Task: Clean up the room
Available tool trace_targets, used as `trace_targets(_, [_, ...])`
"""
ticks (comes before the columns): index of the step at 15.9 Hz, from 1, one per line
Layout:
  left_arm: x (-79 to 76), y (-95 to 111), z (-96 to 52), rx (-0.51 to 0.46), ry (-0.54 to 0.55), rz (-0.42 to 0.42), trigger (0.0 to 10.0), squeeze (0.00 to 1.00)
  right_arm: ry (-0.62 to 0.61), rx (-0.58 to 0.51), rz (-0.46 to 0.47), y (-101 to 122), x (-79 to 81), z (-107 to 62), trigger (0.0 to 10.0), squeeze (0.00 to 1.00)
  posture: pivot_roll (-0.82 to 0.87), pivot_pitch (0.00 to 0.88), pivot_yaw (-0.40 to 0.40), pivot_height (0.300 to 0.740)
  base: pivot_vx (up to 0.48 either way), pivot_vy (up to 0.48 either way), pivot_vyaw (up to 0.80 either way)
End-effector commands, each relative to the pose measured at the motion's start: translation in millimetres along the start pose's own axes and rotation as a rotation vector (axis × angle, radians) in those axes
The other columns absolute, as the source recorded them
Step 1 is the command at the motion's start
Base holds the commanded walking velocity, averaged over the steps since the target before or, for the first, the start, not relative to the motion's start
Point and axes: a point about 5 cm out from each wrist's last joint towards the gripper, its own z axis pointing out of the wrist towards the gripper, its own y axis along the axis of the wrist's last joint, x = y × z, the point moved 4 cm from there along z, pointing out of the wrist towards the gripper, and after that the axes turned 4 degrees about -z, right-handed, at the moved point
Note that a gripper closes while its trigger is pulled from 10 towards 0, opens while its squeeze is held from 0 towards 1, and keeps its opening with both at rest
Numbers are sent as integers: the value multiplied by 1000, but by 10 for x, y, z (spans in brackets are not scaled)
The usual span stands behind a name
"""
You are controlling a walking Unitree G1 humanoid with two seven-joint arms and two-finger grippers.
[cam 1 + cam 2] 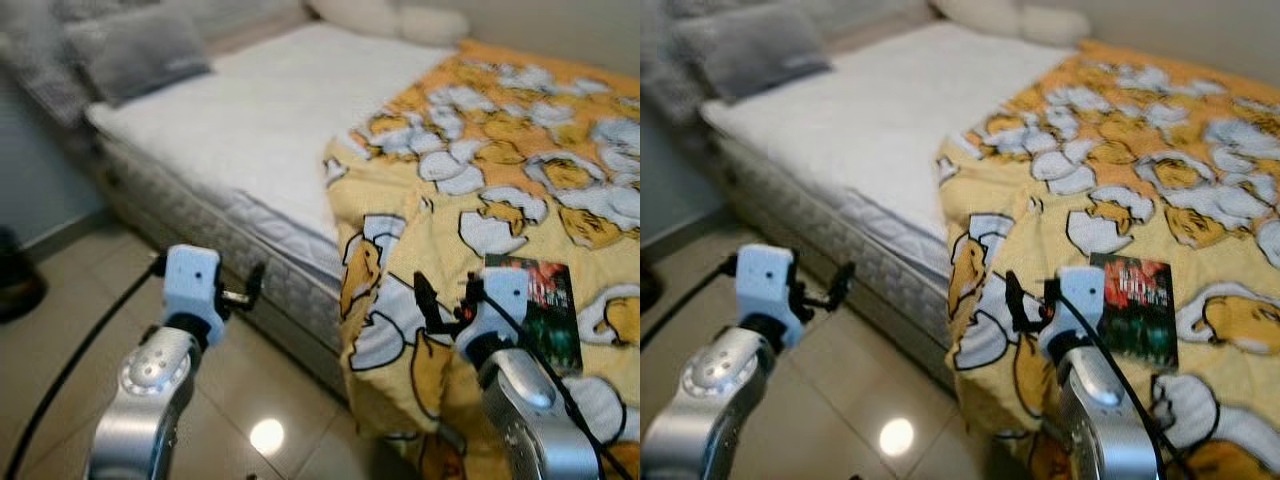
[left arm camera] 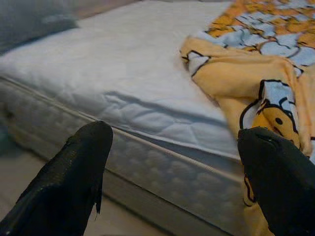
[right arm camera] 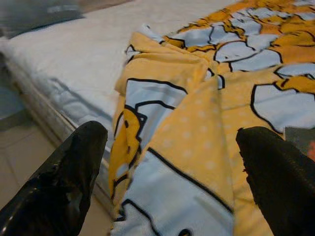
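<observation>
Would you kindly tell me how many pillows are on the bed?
2: a grey pillow at the head of the bare mattress, and a white pillow further along by the wall. Others may be out of frame.

**Open floor at the bedside, blanket crowding the right**

The tiled floor (image 1: 90,300) lay bare ahead of the left gripper (image 1: 245,293), up to the mattress (image 1: 270,110) edge. The bare white mattress top offered clear passage. A yellow blanket (image 1: 480,190) draped over the bed's side to the floor, directly before the right gripper (image 1: 445,300), with a dark book (image 1: 535,310) on it. A grey pillow (image 1: 135,50) blocked the head end
</observation>
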Motion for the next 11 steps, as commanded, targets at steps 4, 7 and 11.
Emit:
trace_targets(4, [-38,-24,-18,9,-14,0,10000,1000,-40,11,-9,-22,-93,-12,10000,957,-22,0,28,740,0,-480,200])
trace_targets(7, [-26,-33,-30,13,-12,3,10000,1000,-43,20,-8,-42,-96,-23,10000,0,-22,0,28,740,0,-480,0])
trace_targets(11, [-45,-64,-40,20,-36,24,10000,1000,-46,36,-11,-81,-93,-16,10000,0,-23,0,31,740,0,-100,0])
